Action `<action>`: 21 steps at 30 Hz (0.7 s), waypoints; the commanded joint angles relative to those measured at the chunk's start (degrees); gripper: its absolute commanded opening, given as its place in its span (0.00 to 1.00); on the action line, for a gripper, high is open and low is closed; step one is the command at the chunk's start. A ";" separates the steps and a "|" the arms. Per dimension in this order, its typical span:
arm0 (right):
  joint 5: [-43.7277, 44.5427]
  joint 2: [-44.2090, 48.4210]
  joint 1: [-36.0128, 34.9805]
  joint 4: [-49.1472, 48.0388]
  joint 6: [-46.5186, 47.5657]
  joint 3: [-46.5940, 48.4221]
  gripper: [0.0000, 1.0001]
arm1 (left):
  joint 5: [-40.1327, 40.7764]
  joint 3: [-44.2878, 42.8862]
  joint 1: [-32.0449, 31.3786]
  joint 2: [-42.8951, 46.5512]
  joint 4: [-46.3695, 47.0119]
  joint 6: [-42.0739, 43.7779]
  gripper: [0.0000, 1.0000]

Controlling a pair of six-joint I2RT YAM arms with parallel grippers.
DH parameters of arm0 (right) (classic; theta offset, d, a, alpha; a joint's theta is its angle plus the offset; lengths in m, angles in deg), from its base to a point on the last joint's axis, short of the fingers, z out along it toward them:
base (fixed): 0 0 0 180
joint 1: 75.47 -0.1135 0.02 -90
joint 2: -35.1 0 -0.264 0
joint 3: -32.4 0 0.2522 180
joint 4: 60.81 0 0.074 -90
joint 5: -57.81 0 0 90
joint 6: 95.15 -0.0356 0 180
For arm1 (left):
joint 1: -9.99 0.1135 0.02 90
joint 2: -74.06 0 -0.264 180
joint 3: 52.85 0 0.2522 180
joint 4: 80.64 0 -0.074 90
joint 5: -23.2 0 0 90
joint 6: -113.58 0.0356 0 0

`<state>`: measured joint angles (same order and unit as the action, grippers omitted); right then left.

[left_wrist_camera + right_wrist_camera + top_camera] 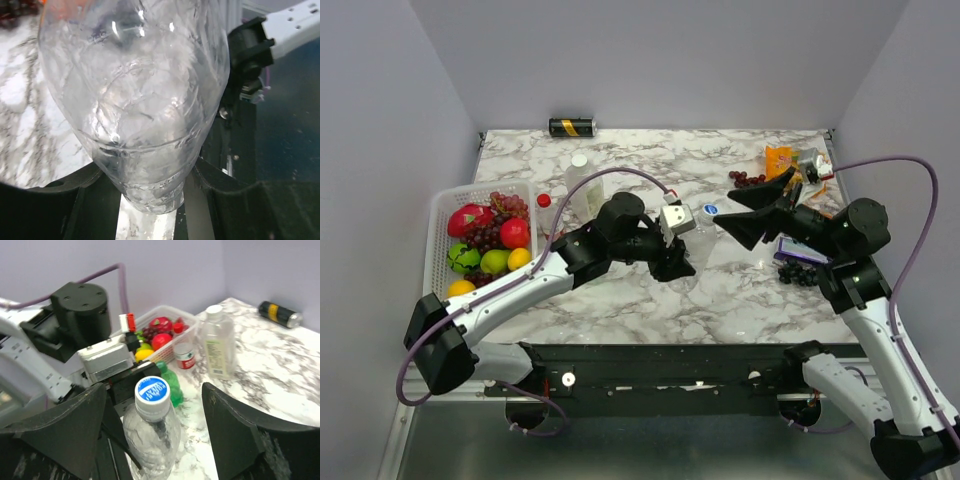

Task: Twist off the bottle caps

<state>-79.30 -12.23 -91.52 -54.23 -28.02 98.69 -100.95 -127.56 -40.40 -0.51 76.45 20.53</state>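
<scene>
A larger clear bottle (697,238) with a blue cap (710,210) is held in the air over the table's middle. My left gripper (682,252) is shut on its lower body; in the left wrist view the bottle (140,100) fills the gap between both fingers (235,200). My right gripper (725,216) is open, and its jaws are still just short of the blue cap (152,391). The small green bottle (173,386) lies just behind the held one. The small red-labelled bottle (186,356) and the other larger clear bottle (218,342) stand by the basket.
A white basket (445,205) of fruit sits at the left edge. A black-and-gold can (572,127) lies at the back wall. Grapes (748,180), snack packets (782,160) and dark grapes (800,272) lie around the right arm.
</scene>
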 commanded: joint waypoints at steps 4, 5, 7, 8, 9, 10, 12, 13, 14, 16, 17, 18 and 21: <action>18.20 6.98 0.32 7.00 -0.94 -2.61 0.79 | 19.28 -1.01 -0.23 1.36 -2.70 -1.87 0.14; 18.20 6.90 0.23 7.00 -1.64 -2.79 0.74 | 22.08 -1.54 -0.23 0.66 -3.33 -1.79 0.14; 17.41 5.68 -0.03 7.00 -2.61 -3.22 0.71 | 23.16 -1.63 -0.23 0.21 -3.60 -2.05 0.14; 17.14 5.15 -0.12 7.00 -2.96 -3.40 0.67 | 23.34 -1.63 -0.23 -0.05 -3.68 -2.22 0.14; 17.14 4.45 -0.90 6.83 -3.23 -3.49 0.66 | 22.91 -1.72 -0.23 -0.14 -3.60 -2.40 0.14; 17.40 3.57 -1.52 6.05 -3.67 -3.66 0.65 | 22.81 -1.80 -0.23 -0.40 -3.68 -2.49 0.14; 18.63 2.77 -3.01 5.34 -3.67 -3.58 0.63 | 22.64 -1.81 -0.23 -0.76 -3.60 -2.58 0.14; 19.51 2.25 -4.50 5.51 -3.50 -3.40 0.63 | 22.29 -1.81 -0.23 -0.93 -3.77 -2.66 0.14; 20.56 1.03 -5.12 5.60 -3.49 -2.97 0.63 | 22.29 -1.81 -0.23 -1.11 -3.69 -2.66 0.14; 20.83 -0.30 -6.79 5.34 -3.49 -2.61 0.63 | 21.76 -1.81 -0.23 -1.28 -3.68 -2.58 0.14; 21.44 -0.74 -7.15 5.07 -3.49 -2.70 0.63 | 21.67 -1.89 -0.32 -1.55 -3.68 -2.66 0.14; 21.80 -1.44 -8.02 4.64 -3.49 -2.87 0.63 | 21.67 -1.98 -0.23 -1.64 -3.77 -2.66 0.14; 22.77 -2.85 -8.64 4.02 -3.58 -2.79 0.63 | 21.58 -2.07 -0.23 -1.81 -3.95 -2.58 0.14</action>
<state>-59.70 -14.00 -99.02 -49.44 -31.08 95.92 -80.47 -127.67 -40.40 -2.01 72.58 18.34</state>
